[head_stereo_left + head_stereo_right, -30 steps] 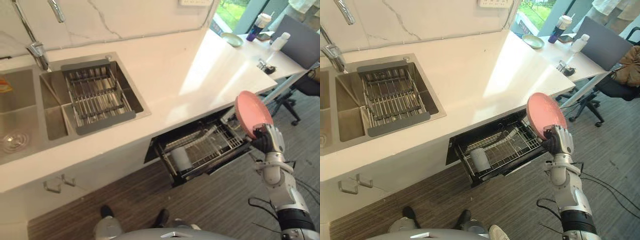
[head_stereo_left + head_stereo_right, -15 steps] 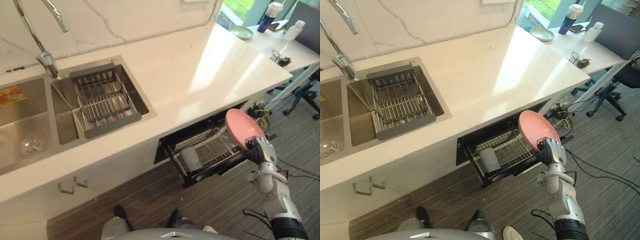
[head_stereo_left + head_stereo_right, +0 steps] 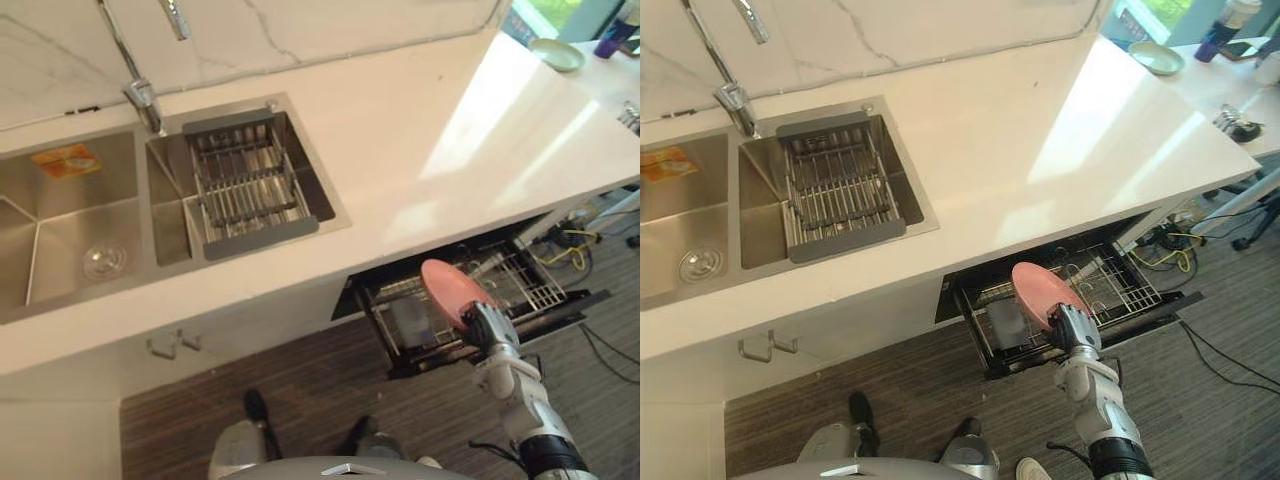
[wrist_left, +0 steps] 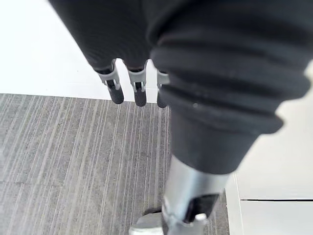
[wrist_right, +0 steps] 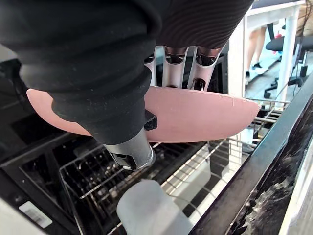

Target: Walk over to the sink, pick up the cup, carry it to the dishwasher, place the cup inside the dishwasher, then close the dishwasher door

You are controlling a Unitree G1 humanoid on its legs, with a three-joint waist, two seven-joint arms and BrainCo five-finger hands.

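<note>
My right hand (image 3: 487, 326) is shut on a pink plate (image 3: 1043, 293), fingers behind it and thumb in front. The plate (image 5: 195, 115) is held tilted just above the wire rack (image 3: 1120, 291) of the pulled-out dishwasher drawer (image 3: 520, 290) under the counter. A grey cup (image 3: 408, 318) lies in the rack at its left end, just below the plate; the right wrist view shows this cup (image 5: 146, 208) close under the hand. My left hand (image 4: 139, 90) hangs over the striped floor with relaxed fingers and holds nothing.
A double steel sink (image 3: 60, 230) with a dark drain rack (image 3: 245, 185) and a faucet (image 3: 140, 92) is set in the white counter (image 3: 420, 120). A green bowl (image 3: 556, 52) sits on the white table beyond the counter's far end. A person's legs (image 5: 257, 49) stand beyond the drawer.
The camera has shifted. My right hand has carried the pink plate down and left, from beside the drawer's right end to over the rack near the grey cup.
</note>
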